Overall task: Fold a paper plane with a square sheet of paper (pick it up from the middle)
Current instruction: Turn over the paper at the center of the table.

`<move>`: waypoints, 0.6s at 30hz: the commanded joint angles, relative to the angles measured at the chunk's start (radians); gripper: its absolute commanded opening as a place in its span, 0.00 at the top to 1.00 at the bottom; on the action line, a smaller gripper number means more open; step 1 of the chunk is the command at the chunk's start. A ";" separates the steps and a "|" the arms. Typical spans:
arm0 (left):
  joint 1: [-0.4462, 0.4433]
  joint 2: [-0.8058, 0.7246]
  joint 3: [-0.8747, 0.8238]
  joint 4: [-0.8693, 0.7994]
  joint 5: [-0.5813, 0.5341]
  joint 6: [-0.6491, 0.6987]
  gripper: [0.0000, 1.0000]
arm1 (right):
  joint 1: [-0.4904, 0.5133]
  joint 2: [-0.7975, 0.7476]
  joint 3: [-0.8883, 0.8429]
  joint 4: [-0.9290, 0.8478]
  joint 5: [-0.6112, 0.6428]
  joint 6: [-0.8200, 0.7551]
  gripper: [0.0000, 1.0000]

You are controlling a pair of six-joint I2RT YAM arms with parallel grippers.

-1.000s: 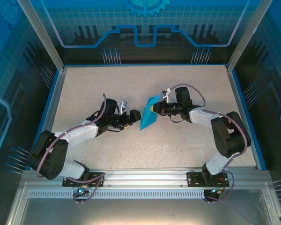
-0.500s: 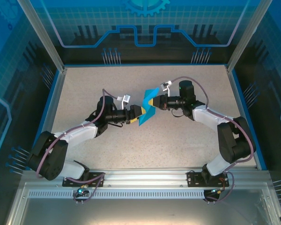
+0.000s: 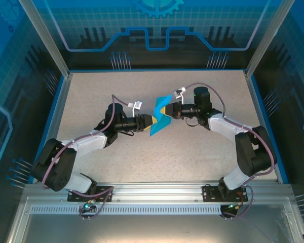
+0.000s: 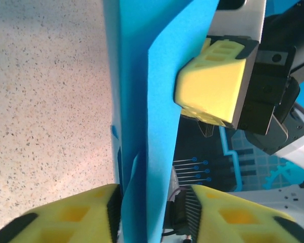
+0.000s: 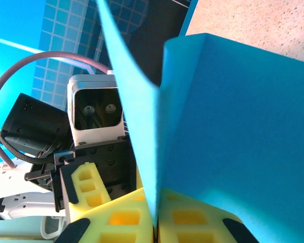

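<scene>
Two arms meet over the middle of the speckled table (image 3: 116, 91), fingertips almost nose to nose, and the blue sheet of paper (image 3: 160, 124) hangs in the air between them. From above, the sheet stands on edge and is bent into a shallow zigzag. One corner points down toward the near side and another up toward the back wall. Whether the low corner touches the table, I can't tell.

The right gripper (image 3: 164, 110) is the one that has it. From its own wrist you can see its two yellow pads (image 5: 121, 223) pressed flat together, with the paper nipped in the seam between them. From there the sheet spreads away in two leaves that meet along a sharp crease.

The left gripper (image 3: 149, 122) sits at the sheet's other face, a little lower down, with its jaws drawn partway in around the paper. Seen from its wrist, the blue strip runs down between its yellow fingers (image 4: 66, 217) and lies against the inner face of one. A dark gap shows between the paper and the other finger, so the paper looks straddled rather than pinched. Higher in that same view, a yellow pad of the right gripper presses against the sheet's far side
</scene>
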 commanded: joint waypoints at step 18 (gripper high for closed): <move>0.006 -0.093 0.089 -0.471 -0.220 0.305 0.92 | -0.067 -0.182 -0.005 -0.433 0.315 -0.229 0.42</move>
